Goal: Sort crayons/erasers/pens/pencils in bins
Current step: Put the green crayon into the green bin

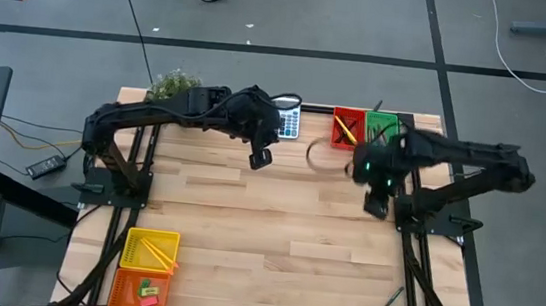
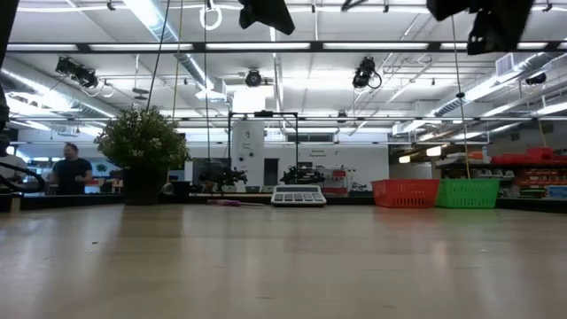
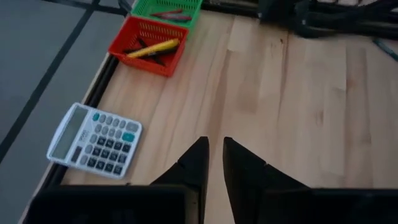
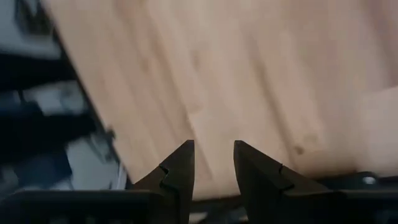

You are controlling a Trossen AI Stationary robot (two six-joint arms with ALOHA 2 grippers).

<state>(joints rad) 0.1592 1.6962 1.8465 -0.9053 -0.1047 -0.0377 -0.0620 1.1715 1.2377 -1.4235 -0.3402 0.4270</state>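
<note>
Right hand (image 1: 380, 188), dark fingers parted and empty, hangs over bare wooden counter (image 1: 276, 224), nearer than left hand (image 1: 261, 158) to red mesh bin (image 1: 346, 128) and green mesh bin (image 1: 380, 129) behind it.

Wood table (image 1: 276, 224) — red bin (image 1: 346, 130), green bin (image 1: 381, 129), yellow bin (image 1: 149, 250), orange bin (image 1: 140, 290), calculator (image 1: 288, 121), plant (image 1: 172, 85).

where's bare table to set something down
The wide wood middle of the table is bare, from the yellow bin and orange bin across to the pen near the right edge. The far edge is crowded: plant, calculator, red bin, green bin.
</note>
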